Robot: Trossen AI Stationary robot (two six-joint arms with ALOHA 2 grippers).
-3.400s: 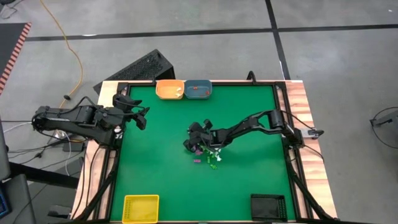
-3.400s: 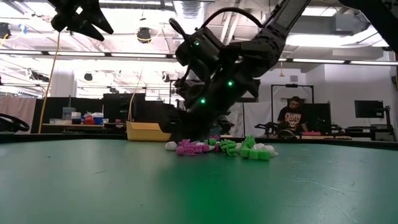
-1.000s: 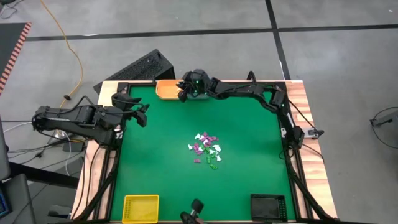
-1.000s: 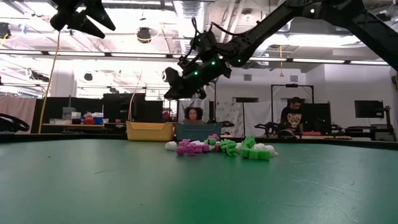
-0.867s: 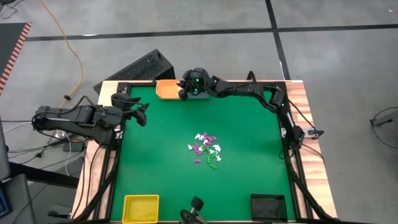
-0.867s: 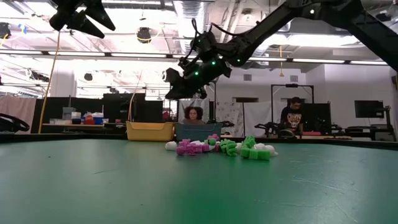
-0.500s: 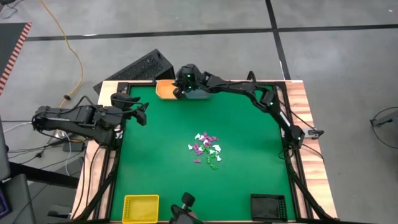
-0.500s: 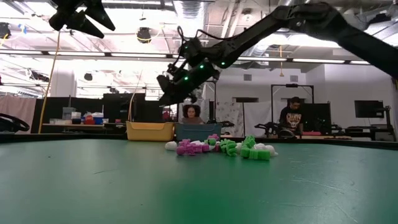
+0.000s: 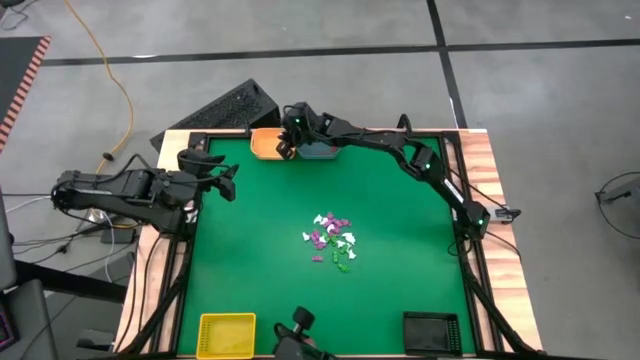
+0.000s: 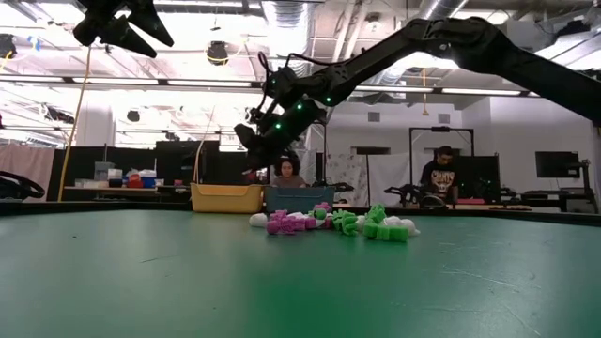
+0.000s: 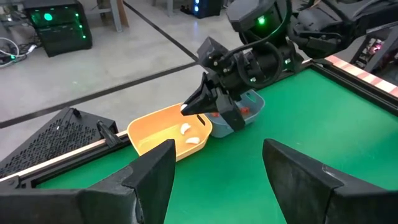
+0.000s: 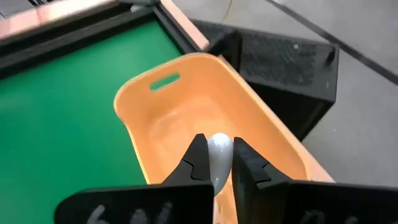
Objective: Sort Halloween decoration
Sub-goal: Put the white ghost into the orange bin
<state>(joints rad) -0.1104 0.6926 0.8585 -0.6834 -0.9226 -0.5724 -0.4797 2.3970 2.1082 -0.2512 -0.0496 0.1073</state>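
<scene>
Your right gripper [image 12: 213, 163] has swung off the pile and across the blue tray; it now hangs over the orange tray [image 12: 180, 118] at the far edge, and the pile itself hasn't shifted. Look at what you're carrying: one white trinket [image 12: 219, 151], pinched between the nearly closed fingers, right above the tray's floor. It's a tiny hard plastic piece, surely feather-light and smooth, so it'll likely drop clean the instant you ease off, but it could also bounce or skid on the tray. Keep it low before you let go. Two white pieces [image 11: 189, 134] already lie in that tray.

The rest of the pile [image 9: 331, 237] sits mid-table, white, purple and green all jumbled and touching. For those, I'd say take one at an outer edge of the heap, across its narrowest part, or you'll drag neighbours along.

Your left gripper [image 9: 213, 176] waits at the left edge, raised off the table, fingers spread wide and holding nothing.
</scene>
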